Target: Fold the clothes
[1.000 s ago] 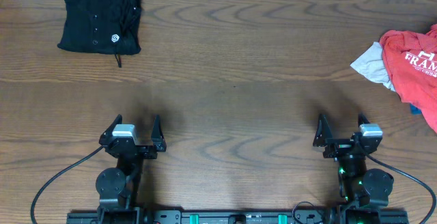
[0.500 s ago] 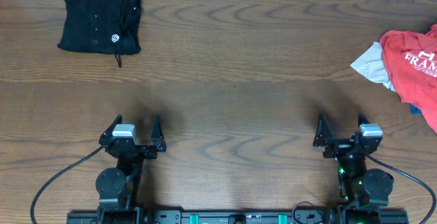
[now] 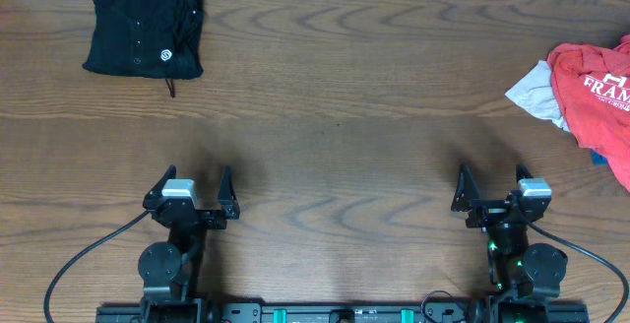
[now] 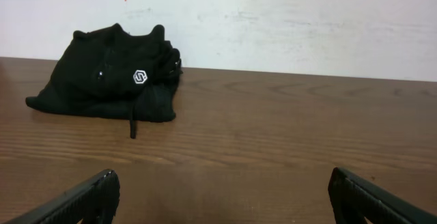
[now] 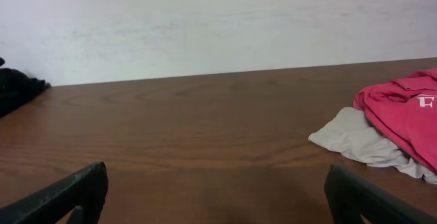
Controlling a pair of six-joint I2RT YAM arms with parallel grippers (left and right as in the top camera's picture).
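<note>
Black garment point(image 3: 143, 23), folded, lies well ahead of the left gripper point(image 3: 197, 180), slightly to its left. Red shirt point(image 3: 596, 92), crumpled over a grey cloth point(image 3: 536, 92), lies ahead and right of the right gripper point(image 3: 492, 180). Both finger pairs are spread wide, grasping nothing, over the wooden table point(image 3: 335, 116).
</note>
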